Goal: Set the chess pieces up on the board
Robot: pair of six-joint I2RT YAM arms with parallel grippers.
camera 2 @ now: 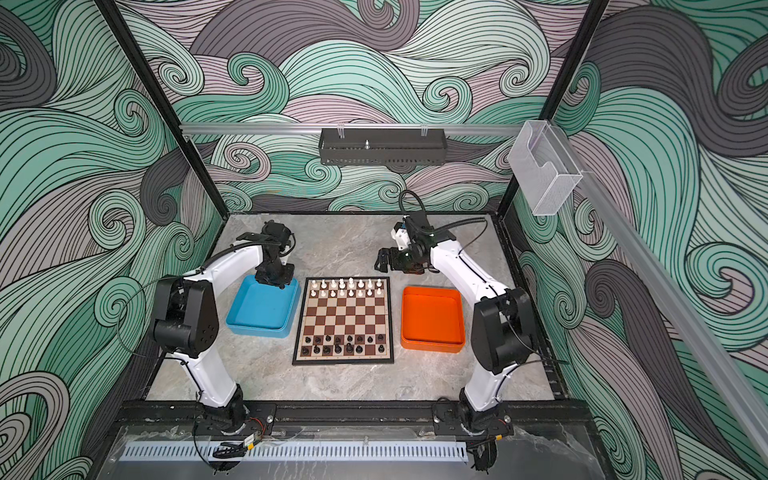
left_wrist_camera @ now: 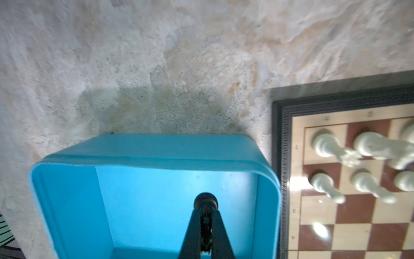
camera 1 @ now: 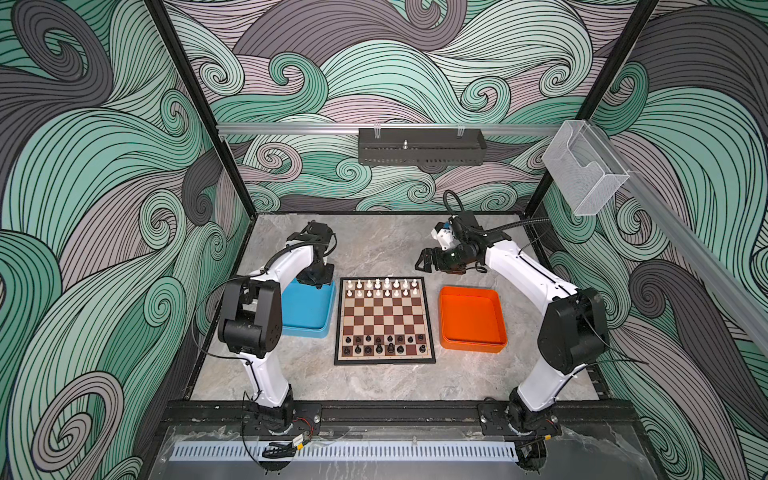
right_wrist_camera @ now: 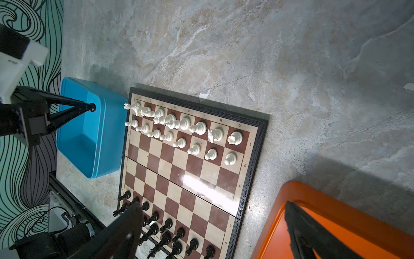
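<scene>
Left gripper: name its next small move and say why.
Probably swing the left gripper from over the blue tray toward the near side of the board: it is shut on a black chess piece, and the other black pieces stand there.

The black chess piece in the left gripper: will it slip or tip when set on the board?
It may slip: the black chess piece looks glossy, and the left gripper pinches it between narrow fingertips. It seems light, being small. Slim like the upright white pieces, it could tip if nudged.
</scene>
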